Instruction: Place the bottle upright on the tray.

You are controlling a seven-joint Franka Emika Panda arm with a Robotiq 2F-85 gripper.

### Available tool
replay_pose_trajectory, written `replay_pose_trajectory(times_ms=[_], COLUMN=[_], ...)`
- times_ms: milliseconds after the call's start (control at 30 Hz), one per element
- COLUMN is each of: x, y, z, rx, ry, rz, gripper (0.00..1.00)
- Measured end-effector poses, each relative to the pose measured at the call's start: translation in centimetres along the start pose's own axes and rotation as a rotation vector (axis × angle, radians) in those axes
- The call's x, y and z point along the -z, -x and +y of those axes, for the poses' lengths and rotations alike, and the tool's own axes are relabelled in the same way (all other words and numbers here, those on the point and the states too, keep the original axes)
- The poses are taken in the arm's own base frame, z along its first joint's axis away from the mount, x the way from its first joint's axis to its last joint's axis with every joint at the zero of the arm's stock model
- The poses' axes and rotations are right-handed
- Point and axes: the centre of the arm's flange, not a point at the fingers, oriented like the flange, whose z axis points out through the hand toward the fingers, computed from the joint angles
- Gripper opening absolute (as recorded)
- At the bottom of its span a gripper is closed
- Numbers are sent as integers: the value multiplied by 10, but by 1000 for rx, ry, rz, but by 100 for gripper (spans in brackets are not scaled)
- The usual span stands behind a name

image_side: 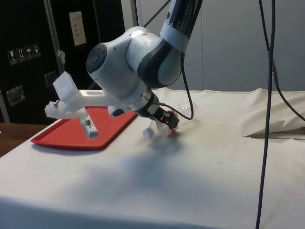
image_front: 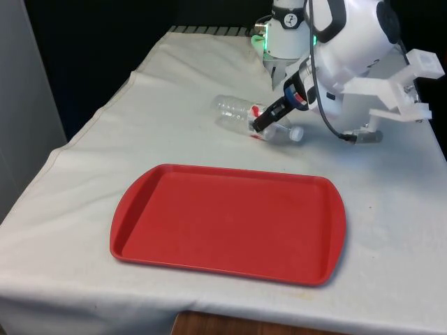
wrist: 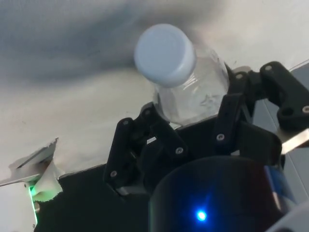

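Note:
A clear plastic bottle [image_front: 236, 114] with a white cap [image_front: 297, 134] and a red label lies on its side on the white cloth, beyond the far edge of the red tray [image_front: 230, 223]. My gripper [image_front: 262, 123] comes down at a slant and is shut on the bottle around its middle. In the wrist view the black fingers [wrist: 231, 116] press both sides of the bottle [wrist: 193, 92] well below the cap [wrist: 165, 54]. From the side, the cap [image_side: 148, 134] sticks out of the gripper [image_side: 167, 125] close to the cloth, and the tray [image_side: 76, 131] lies behind it.
The tray has nothing on it and sits near the table's front edge. A black cable [image_side: 263, 95] hangs down at the side view's right, and a fold of cloth [image_side: 279, 130] rises there.

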Motion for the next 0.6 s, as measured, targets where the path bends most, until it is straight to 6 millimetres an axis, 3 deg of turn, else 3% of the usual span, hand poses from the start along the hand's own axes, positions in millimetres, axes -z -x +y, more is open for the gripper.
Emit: replay_pose_trajectory(times_ms=[100,267,600], x=[1,2,26], y=[0,1,19], z=[0,1,9], rx=[1,-2,-26], ry=[-1,-1,17], rz=[-5,-8,-6], gripper=[22,13,12])
